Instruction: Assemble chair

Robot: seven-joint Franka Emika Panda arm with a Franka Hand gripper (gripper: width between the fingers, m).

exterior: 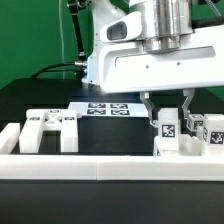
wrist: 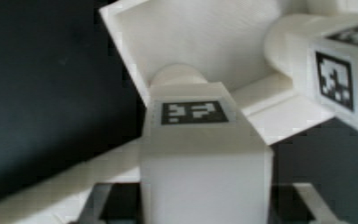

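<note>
A low white rail [exterior: 100,165] runs along the 6 o'clock edge of the black bench [exterior: 40,100] in the exterior view and turns up at its 9 o'clock end, making a shallow pen. The loose chair parts sit inside it. The gripper [exterior: 168,122] is clenched on a chair leg [exterior: 168,136], with one finger against each side. The leg stands upright, long axis pointing to 12 o'clock, and its tag faces the exterior camera. In the wrist view, the leg [wrist: 197,150] fills the middle. Two more tagged pieces [exterior: 210,130] stand just beside the leg at 3 o'clock. A slotted frame piece [exterior: 50,130] lies well apart at 9 o'clock. The marker board [exterior: 108,108] lies flat at about 10 o'clock.
</note>
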